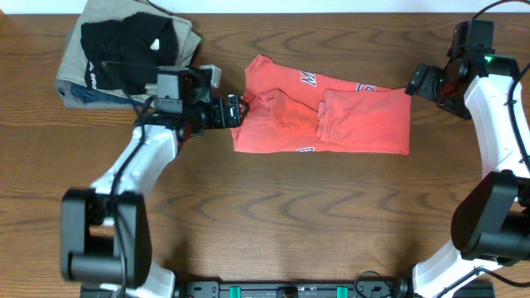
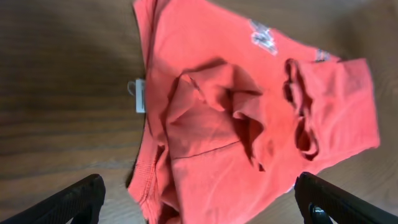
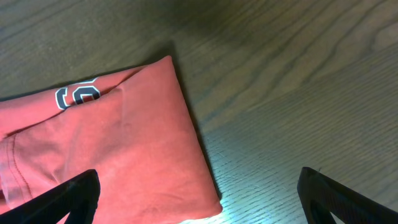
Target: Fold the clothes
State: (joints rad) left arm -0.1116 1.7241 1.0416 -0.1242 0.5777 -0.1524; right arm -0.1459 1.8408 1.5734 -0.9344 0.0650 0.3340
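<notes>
The red-orange T-shirt [image 1: 331, 116] lies partly folded on the table, sleeves turned in, white lettering showing at its far edge. My left gripper [image 1: 236, 110] is open at the shirt's left end, its fingers [image 2: 199, 202] spread either side of the cloth [image 2: 236, 124]. A white label shows at the collar. My right gripper [image 1: 414, 83] is open just off the shirt's far right corner, and in the right wrist view its fingers [image 3: 199, 199] straddle the shirt's corner [image 3: 124, 149] without touching it.
A folded black garment [image 1: 128, 45] lies on a folded khaki garment [image 1: 79, 79] at the far left of the wooden table [image 1: 290, 207], just behind my left arm.
</notes>
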